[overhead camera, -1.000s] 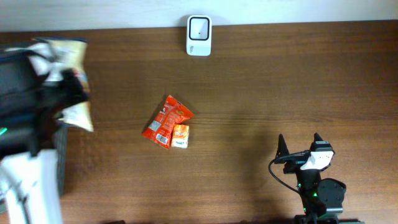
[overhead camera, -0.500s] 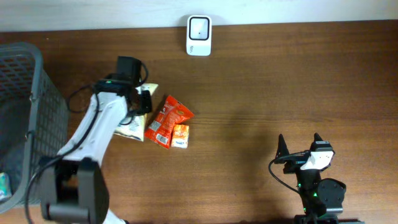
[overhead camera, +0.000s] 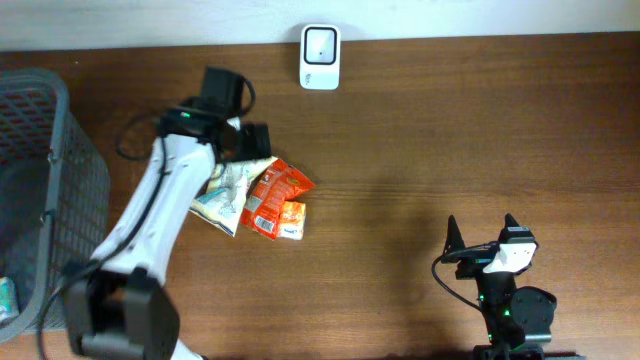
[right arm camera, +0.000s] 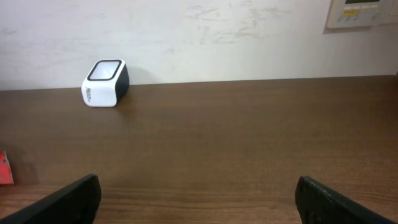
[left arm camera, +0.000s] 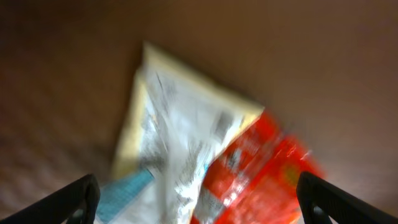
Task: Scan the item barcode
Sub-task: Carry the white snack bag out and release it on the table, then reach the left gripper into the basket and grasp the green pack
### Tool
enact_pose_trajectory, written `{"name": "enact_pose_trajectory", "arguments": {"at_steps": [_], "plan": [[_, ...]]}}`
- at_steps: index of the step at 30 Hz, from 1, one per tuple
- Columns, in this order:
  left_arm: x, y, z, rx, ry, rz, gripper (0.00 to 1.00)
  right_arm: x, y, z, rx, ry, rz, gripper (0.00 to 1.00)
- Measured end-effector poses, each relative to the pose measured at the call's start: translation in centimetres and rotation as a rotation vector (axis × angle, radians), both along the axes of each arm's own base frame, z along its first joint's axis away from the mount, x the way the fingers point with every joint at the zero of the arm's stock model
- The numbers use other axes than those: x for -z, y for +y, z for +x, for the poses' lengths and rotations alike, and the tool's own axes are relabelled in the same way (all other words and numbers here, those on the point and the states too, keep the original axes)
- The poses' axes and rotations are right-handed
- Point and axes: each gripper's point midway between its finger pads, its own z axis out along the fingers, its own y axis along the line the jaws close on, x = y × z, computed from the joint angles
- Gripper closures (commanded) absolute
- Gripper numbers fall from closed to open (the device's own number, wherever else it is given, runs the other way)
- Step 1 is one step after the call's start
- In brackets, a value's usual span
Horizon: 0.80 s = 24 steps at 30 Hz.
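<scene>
A cream and white snack bag [overhead camera: 224,190] lies flat on the table, its right edge against a red packet [overhead camera: 272,194]. A small orange packet [overhead camera: 291,219] lies beside the red one. My left gripper [overhead camera: 238,146] hovers just behind the bag, open and holding nothing. The blurred left wrist view has the snack bag [left arm camera: 177,130] and red packet [left arm camera: 264,174] below the left gripper [left arm camera: 199,202]. The white barcode scanner [overhead camera: 320,44] stands at the table's far edge, scanner [right arm camera: 106,75] also in the right wrist view. My right gripper [overhead camera: 482,230] rests open at the near right, right gripper [right arm camera: 199,199] empty.
A grey wire basket [overhead camera: 40,170] stands at the table's left end with a small item in its near corner. A wall runs behind the table's far edge. Bare wood [overhead camera: 450,130] lies between the packets and the right arm.
My left arm carried the snack bag from the basket to the table beside the red packet, then its jaws opened and let the bag go. The right arm has not moved.
</scene>
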Motion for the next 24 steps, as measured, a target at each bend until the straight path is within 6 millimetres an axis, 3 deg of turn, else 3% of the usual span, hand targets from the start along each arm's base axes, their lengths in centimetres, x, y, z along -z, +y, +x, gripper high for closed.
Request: {"name": "enact_pose_trajectory", "arguments": {"at_steps": [3,5,6,7,8,9,12,14,16,18,20,24], "plan": [[-9.3,3.0,1.0,-0.083,-0.227,0.02,0.01,0.0,0.0,0.0,0.0,0.0,0.0,0.01],[-14.7,6.1,0.3,-0.168,-0.36,0.046,0.01,0.0,0.0,0.0,0.0,0.0,0.0,0.01],[-18.4,9.1,-1.2,-0.25,-0.45,0.077,0.01,0.0,0.0,0.0,0.0,0.0,0.0,0.01],[-20.1,11.2,-2.4,-0.309,-0.49,0.099,0.01,0.0,0.0,0.0,0.0,0.0,0.0,0.01],[-21.0,12.8,-3.5,-0.355,-0.506,0.117,0.01,0.0,0.0,0.0,0.0,0.0,0.0,0.01],[-21.7,15.6,-5.1,-0.442,-0.514,0.137,0.01,0.0,0.0,0.0,0.0,0.0,0.0,0.01],[-21.4,22.7,-8.8,-0.688,-0.481,0.185,0.01,0.0,0.0,0.0,0.0,0.0,0.0,0.01],[-19.9,26.8,-10.7,-0.836,-0.44,0.209,0.01,0.0,0.0,0.0,0.0,0.0,0.0,0.01],[-17.1,30.4,-12.8,-0.966,-0.375,0.226,0.01,0.0,0.0,0.0,0.0,0.0,0.0,0.01],[-14.7,32.2,-14.0,-1.03,-0.327,0.231,0.0,0.0,0.0,0.0,0.0,0.0,0.0,0.01],[-10.9,34.2,-15.8,-1.099,-0.249,0.237,0.0,0.0,0.0,0.0,0.0,0.0,0.0,0.01],[-5.3,36.5,-17.4,-1.157,-0.169,0.247,0.0,0.0,0.0,0.0,0.0,0.0,0.0,0.02]]}}
